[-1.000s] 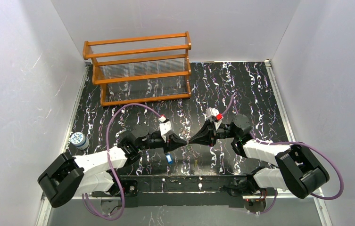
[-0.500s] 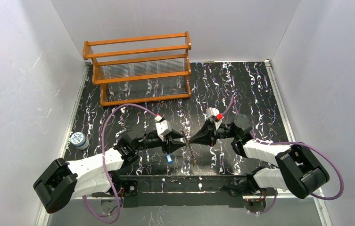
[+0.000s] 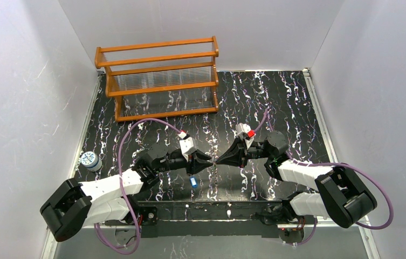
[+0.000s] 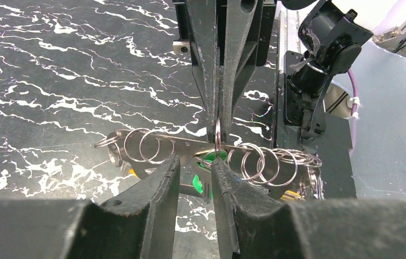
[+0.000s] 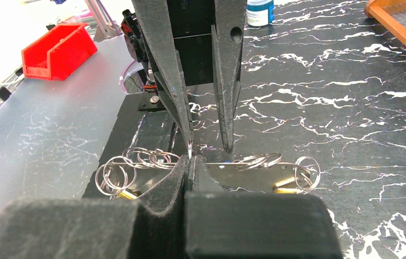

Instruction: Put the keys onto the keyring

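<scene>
My right gripper (image 3: 220, 160) is shut on a thin silvery ring (image 4: 218, 134), the keyring, held edge-on. It also shows in the right wrist view (image 5: 190, 148). Below it hangs a flat silvery strip (image 4: 184, 144) strung with several more rings. My left gripper (image 3: 209, 161) is open and meets the right one tip to tip. Its fingers (image 4: 163, 178) flank a green key head (image 4: 207, 158) just past their tips. Yellow keys (image 5: 286, 184) hang off the end rings. A blue tag (image 3: 193, 181) lies on the mat under the left gripper.
An orange wooden rack (image 3: 160, 78) stands at the back left. A small blue-and-white jar (image 3: 89, 160) sits at the mat's left edge. A red bin (image 5: 57, 48) sits beyond the table's near edge. The black marbled mat (image 3: 276, 97) covers the table.
My left arm drew back a little to the left, then came in again towards the right gripper's tips. The right arm has held still with the ring.
</scene>
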You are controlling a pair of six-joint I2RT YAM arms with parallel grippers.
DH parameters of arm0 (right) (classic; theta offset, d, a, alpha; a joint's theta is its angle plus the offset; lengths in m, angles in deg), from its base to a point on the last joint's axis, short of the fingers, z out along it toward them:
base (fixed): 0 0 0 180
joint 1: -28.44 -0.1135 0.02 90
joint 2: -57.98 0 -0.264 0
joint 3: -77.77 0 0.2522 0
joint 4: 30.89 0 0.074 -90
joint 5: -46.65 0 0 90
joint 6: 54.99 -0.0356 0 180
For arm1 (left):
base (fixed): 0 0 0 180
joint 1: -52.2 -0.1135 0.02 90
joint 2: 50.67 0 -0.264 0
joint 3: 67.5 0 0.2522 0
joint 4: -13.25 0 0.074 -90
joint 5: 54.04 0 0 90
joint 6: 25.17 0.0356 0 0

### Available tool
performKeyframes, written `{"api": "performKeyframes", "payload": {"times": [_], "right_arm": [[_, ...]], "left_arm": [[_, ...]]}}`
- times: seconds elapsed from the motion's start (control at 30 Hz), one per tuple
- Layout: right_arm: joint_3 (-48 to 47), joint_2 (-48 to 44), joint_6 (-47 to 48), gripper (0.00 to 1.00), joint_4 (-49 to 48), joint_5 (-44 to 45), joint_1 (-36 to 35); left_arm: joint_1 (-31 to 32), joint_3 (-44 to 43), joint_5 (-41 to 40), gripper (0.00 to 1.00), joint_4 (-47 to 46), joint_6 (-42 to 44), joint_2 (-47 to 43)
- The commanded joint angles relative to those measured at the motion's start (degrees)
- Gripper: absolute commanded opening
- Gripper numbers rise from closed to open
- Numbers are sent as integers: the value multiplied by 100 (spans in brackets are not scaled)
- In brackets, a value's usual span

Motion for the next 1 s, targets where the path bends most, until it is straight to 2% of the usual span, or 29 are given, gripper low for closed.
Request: {"api": "performKeyframes", "payload": {"times": [0.0,0.27,0.43,0.57,0.77,0.97], "right_arm": [[-68,-109,-44,1,-425,-18,-1],[-84,-62,-43,1,-425,-10,-12],[-86,-47,-43,1,-406,-15,-8],[-94,-55,-41,1,-396,-20,-12],[-112,-29,-35,1,-395,-9,-20],[-121,-24,-26,1,-367,7,-22]], "left_arm": [[35,-155,102,26,-246,-34,18],[44,-200,164,21,-310,-98,107],[61,-242,165,30,-326,-166,180],[70,-264,141,30,-360,-175,186],[79,-298,145,25,-398,-183,207],[86,-299,136,33,-403,-250,197]]}}
